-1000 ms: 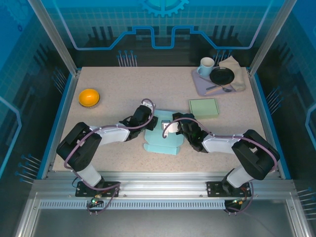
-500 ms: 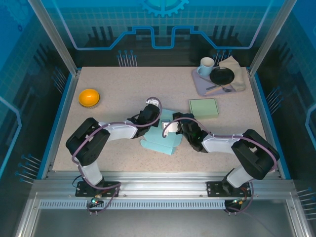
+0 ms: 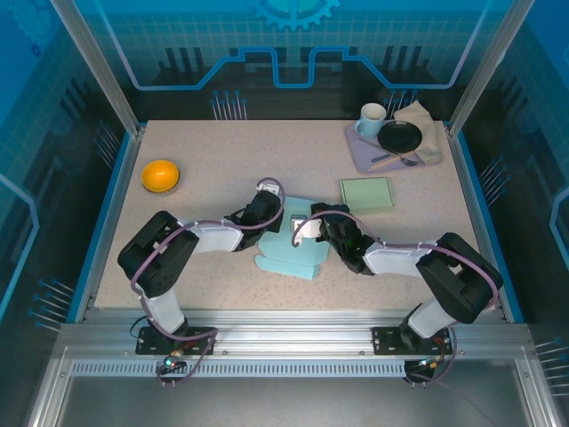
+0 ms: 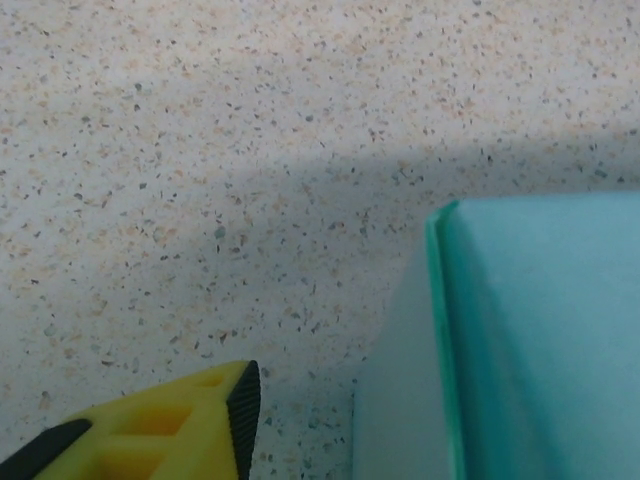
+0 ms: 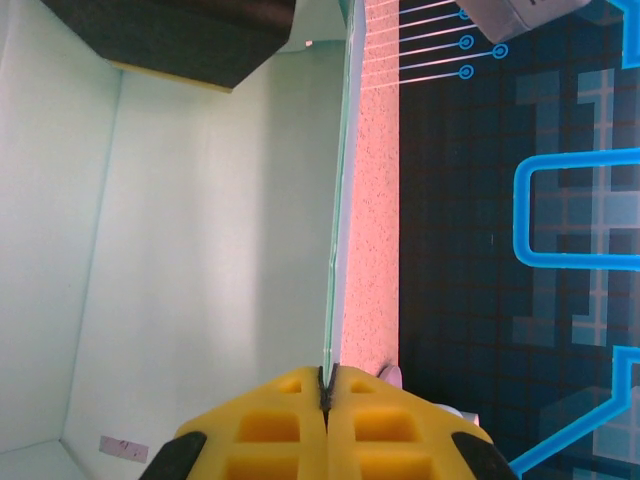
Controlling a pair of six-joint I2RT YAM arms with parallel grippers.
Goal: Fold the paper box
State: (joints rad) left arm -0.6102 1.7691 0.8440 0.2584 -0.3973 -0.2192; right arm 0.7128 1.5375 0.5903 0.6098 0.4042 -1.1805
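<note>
**A:** Box first: where did we find it?

**B:** We found the paper box [image 3: 292,251] near the middle of the table [image 3: 213,151], a little toward six o'clock. It lay low and pale teal between the two wrists.

**A:** And the right arm's grip?

**B:** Through its wrist camera we saw the right gripper [image 5: 325,385] with both yellow pads pressed together on the thin edge of a box wall, so it was clamped on the paper. The pale inside of the box spread to nine o'clock of that edge, and speckled table ran along its three o'clock side.

**A:** The left one?

**B:** Overhead, we placed the left gripper [image 3: 274,219] at the box's ten o'clock edge. Its wrist camera gave us one yellow finger [image 4: 190,430] low at seven o'clock, over bare table and near a teal panel without touching it. Its jaws stood a little under half open.

**A:** What else did we note?

**B:** From the box, we noted an orange bowl [image 3: 161,175] well apart at ten o'clock and a green pad [image 3: 366,193] near at two o'clock. At the far one o'clock corner sat a tray [image 3: 360,151] carrying a mug [image 3: 372,117] and a black plate [image 3: 400,136], with a cloth [image 3: 428,124] against it.
</note>
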